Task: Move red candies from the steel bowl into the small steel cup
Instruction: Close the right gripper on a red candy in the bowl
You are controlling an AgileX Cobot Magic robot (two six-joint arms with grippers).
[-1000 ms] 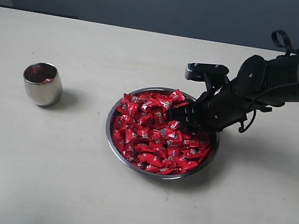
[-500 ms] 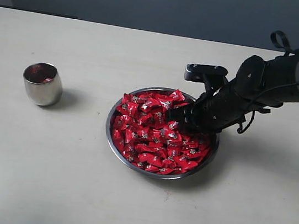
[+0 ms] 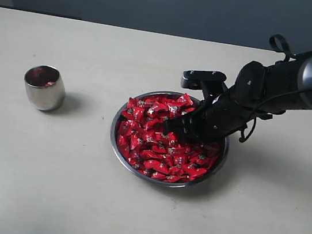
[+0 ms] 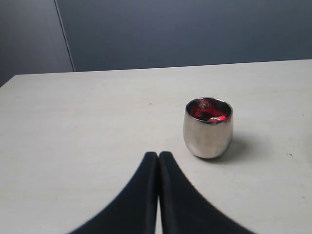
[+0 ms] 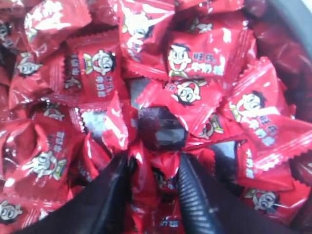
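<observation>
**Right gripper is in the candy pile, the pinch is not yet made**

The step in hand is the picking of candy from the bowl. The right gripper [image 3: 176,127] is low in the steel bowl [image 3: 112,137], on its far right part, with its fingertips pushed into the red candies [image 3: 153,134]. In the right wrist view the two dark fingers stand apart and a wrapped candy lies in the gap between them [image 5: 153,163]. I judge that the jaws are released and not yet clenched on it.

The next move, in my judgement, is to close on that one candy, lift it clear of the rim and carry it left across the table [image 3: 130,218]. The wrappers are glossy and crowded, so a neighbour may come up with it or the candy may slip.

The small steel cup [image 3: 44,88] stands upright on the left, well apart from the bowl, and some red shows inside it.

The right arm [image 3: 276,87] reaches in from the right and slopes down toward the bowl. The left gripper [image 4: 158,155] is clenched and empty, and it points at the cup from the near side.
</observation>
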